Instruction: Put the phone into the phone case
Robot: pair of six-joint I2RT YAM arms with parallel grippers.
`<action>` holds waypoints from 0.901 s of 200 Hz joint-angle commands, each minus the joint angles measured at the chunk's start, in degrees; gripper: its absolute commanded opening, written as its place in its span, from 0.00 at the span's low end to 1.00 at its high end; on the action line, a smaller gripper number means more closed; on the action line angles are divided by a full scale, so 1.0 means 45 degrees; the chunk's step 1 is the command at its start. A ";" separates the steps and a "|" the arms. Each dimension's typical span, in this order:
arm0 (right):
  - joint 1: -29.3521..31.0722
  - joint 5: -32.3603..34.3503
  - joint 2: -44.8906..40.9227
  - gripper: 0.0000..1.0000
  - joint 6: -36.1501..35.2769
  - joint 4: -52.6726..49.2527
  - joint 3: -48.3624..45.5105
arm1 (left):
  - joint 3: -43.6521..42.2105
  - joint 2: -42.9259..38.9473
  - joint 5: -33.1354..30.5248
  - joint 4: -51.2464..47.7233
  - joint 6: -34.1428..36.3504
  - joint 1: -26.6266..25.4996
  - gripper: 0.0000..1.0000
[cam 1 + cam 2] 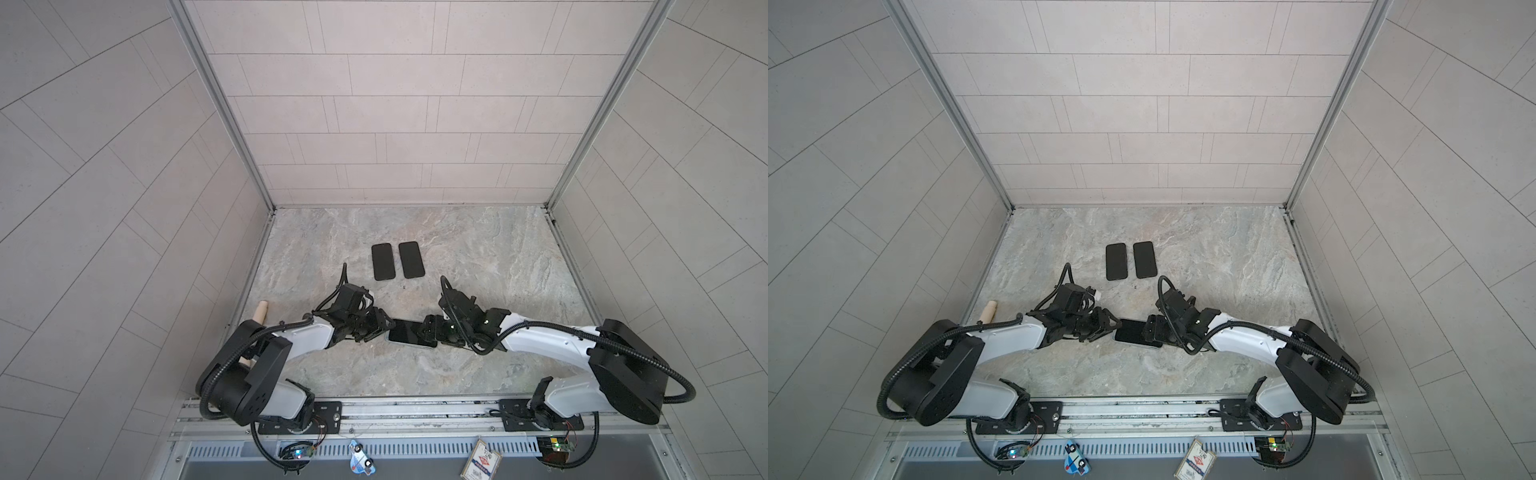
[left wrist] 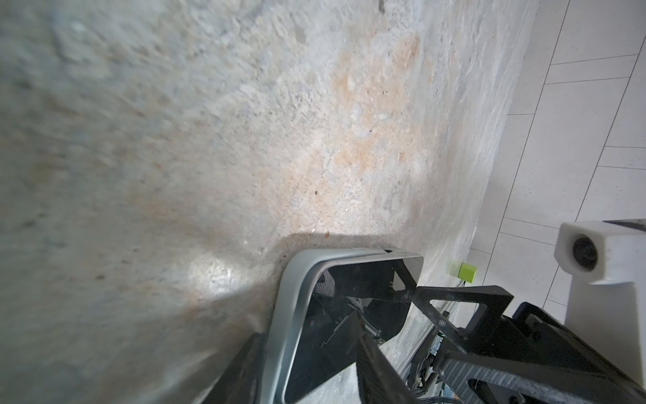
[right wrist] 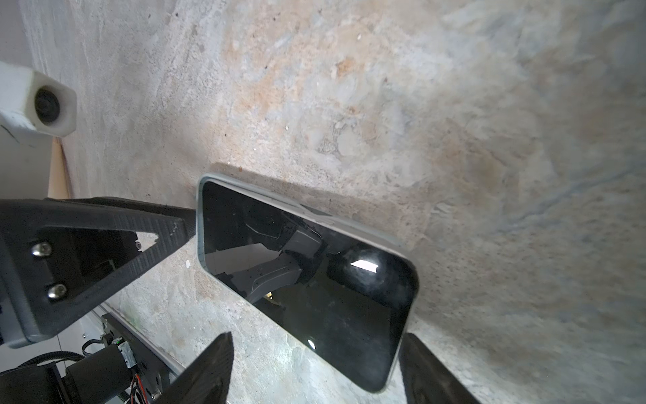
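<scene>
Right wrist view shows the right end effector (image 3: 316, 337) open around the phone (image 3: 307, 280). The left end effector (image 2: 307, 325) seems to touch the phone's end.

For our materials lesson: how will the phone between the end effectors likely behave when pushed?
The phone looks stiff: straight edges, no sag. Its glossy, reflective screen is probably slippery and fragile. Being flat-bodied, it should slide, not roll.
</scene>
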 commanded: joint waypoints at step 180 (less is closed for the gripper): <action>0.0361 -0.0255 0.1000 0.77 0.0374 0.0959 0.0786 | 0.0145 0.0153 0.0224 0.0262 0.0061 -0.0051 0.50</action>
